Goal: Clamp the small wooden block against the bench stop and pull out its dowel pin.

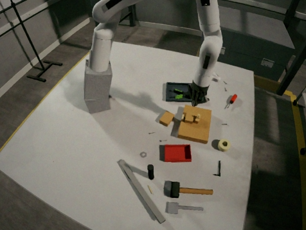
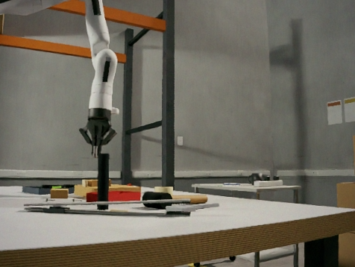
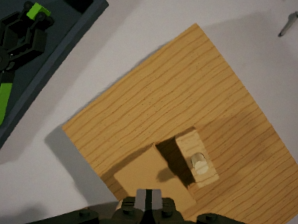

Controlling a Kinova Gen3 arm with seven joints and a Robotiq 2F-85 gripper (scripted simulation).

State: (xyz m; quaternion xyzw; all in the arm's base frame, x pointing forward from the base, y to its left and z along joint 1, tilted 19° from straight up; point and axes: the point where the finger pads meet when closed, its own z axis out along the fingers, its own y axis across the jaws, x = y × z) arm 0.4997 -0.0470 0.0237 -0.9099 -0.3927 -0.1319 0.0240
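Your gripper point(image 1: 194, 103) point(image 2: 95, 153) point(image 3: 148, 205) is closed on nothing, raised above the tabletop point(image 1: 80, 144) point(image 2: 112, 231) point(image 3: 115, 40); the bench board point(image 1: 196, 133) point(image 2: 124, 188) point(image 3: 150, 100) lies nearer the edge opposite the arm's base than the base does; on it you see the small wooden block point(image 1: 198, 120) point(image 3: 204, 176), its dowel pin point(image 3: 199, 163) in the hole, apart from the bench stop point(image 3: 150, 172); your black-and-green spring clamp point(image 1: 178, 93) point(image 3: 22, 47) lies in the dark tray point(image 1: 166, 91) point(image 2: 31, 189) point(image 3: 55, 75), beside the board.
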